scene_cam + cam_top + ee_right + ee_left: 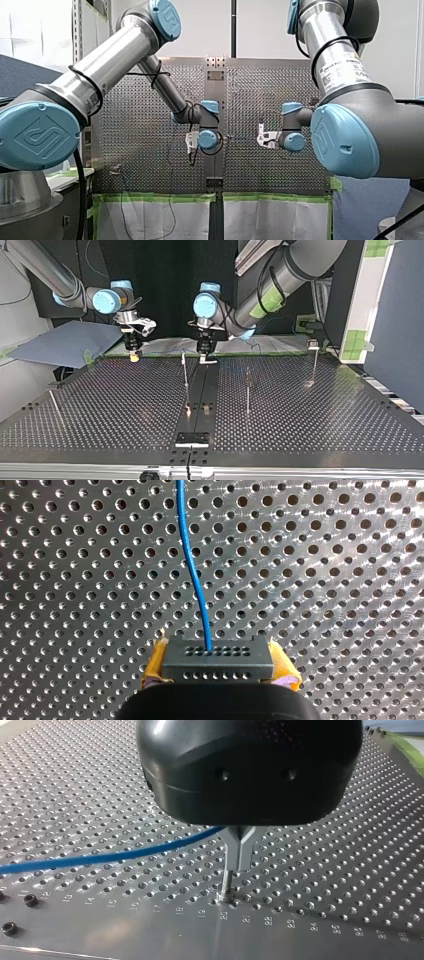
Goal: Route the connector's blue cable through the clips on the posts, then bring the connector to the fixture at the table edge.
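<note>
- Clamped between the yellow pads (155, 666) of my right gripper (219, 669): the dark connector (217, 659), held above the perforated table (325, 580).
- Out of the connector's far face, ahead of that gripper: the blue cable (192, 565), gently curved.
- At my left gripper (239, 851): metal fingers drawn narrow, pinched on the cable — just above the table.
- Across the middle of the top view: three thin upright posts (247, 392), standing between the grippers in the upper part of the frame and the fixture (191, 439) at bottom centre.
- At middle left of the top view: a tilted rod (55, 407), well apart from the connector.
</note>
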{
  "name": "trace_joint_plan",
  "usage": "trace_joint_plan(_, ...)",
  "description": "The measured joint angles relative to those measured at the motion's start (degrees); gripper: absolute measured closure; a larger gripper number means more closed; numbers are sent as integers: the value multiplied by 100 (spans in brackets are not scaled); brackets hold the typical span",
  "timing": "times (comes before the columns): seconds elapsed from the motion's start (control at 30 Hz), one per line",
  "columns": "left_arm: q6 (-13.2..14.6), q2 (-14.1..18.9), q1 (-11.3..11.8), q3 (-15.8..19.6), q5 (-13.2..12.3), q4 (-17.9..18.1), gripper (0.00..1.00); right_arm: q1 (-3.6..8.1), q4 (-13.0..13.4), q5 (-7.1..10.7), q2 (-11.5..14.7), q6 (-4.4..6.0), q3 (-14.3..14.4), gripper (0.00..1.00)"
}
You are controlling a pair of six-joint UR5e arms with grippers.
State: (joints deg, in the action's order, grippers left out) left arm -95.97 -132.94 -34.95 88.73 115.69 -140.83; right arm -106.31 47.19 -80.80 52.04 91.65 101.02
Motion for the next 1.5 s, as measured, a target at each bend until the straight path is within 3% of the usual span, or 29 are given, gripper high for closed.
trace_joint_plan(0.7,18,-10,-16,-78,6,-129,100,54,-1,5,-11,-4,-7,100)
trace_joint_plan(0.87,21,-138,-17,-121,9,-148,100,60,-5,3,-19,3,-6,100)
trace_joint_plan(1.5,26,-254,35,-472,27,-378,100,95,57,7,-67,39,-77,100)
